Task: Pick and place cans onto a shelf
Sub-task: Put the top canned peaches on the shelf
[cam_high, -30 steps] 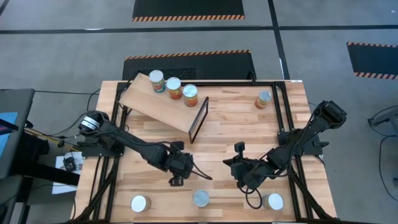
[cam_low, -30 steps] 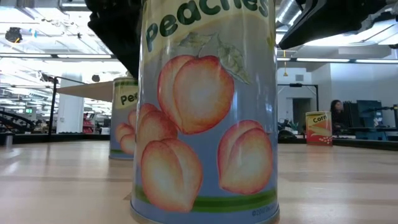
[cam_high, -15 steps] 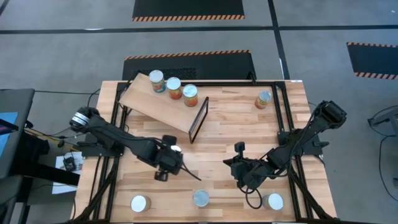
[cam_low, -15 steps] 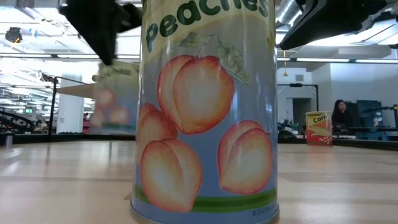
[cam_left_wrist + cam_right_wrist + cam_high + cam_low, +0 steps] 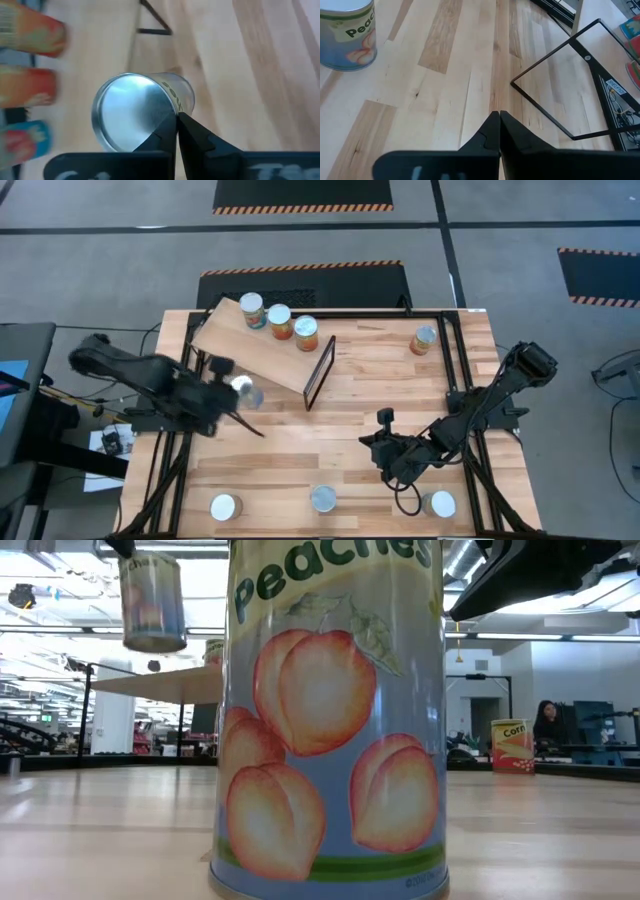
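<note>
My left gripper (image 5: 232, 392) is shut on a peach can with a silver lid (image 5: 245, 392), held in the air just near the lower edge of the slanted plywood shelf (image 5: 250, 348). In the low view the can (image 5: 152, 600) hangs high above the table. Three cans (image 5: 279, 321) stand in a row on the shelf, whose black frame (image 5: 320, 370) is at its right end. My right gripper (image 5: 385, 452) is shut and empty, low over the table at the near right. My left gripper holds the can at the rim of its silver lid (image 5: 169, 116), pinched between the two fingers, which stand almost together. The fingers come from above. The can hangs below them, close to upright and lifted clear of the table (image 5: 152, 635).
Three cans stand along the near edge (image 5: 225, 507) (image 5: 323, 499) (image 5: 438, 503); the middle one fills the low view (image 5: 330, 720). Another can (image 5: 424, 340) stands at the far right. A black frame rail (image 5: 455, 360) runs around the table. A person (image 5: 545, 720) is far off in the room.
My left gripper has lifted the peach can off the table's middle and carried it up and toward the left and far edges, up to the shelf's lower edge. The can has gone from standing on the table to hanging high above it. My right arm has kept still.
</note>
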`<state>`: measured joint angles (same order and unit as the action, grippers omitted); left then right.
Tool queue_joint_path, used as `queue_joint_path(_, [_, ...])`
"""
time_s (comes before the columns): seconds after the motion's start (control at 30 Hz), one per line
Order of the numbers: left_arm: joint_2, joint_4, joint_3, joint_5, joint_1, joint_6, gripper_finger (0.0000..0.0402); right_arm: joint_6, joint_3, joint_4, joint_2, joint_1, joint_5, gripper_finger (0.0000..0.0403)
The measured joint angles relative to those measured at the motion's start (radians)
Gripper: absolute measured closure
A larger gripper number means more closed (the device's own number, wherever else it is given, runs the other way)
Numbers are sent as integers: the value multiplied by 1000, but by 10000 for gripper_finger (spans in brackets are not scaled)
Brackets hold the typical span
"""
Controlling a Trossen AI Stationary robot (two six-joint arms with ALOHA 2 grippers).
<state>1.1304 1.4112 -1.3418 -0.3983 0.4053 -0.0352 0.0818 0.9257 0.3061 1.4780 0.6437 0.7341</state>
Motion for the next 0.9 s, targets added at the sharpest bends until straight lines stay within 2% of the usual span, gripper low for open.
queue_joint_path(0.23, [-163, 124, -1, -142, -71, 52, 401, 0, 0, 0, 0, 0, 0, 387])
queue_joint_path(0.37, [-198, 139, -1, -193, -141, 111, 401, -1, 0, 0, 0, -3, 0, 386])
queue_joint_path(0.5, [-202, 110, -1, -255, -230, 233, 401, -1, 0, -2, 0, -14, 0, 388])
queue_joint_path(0.73, [-204, 0, 9, -172, -445, 417, 401, -3, 0, -2, 0, -18, 0, 386])
queue_joint_path(0.9, [-247, -121, 111, -44, -608, 543, 401, -3, 0, -2, 0, -4, -1, 387])
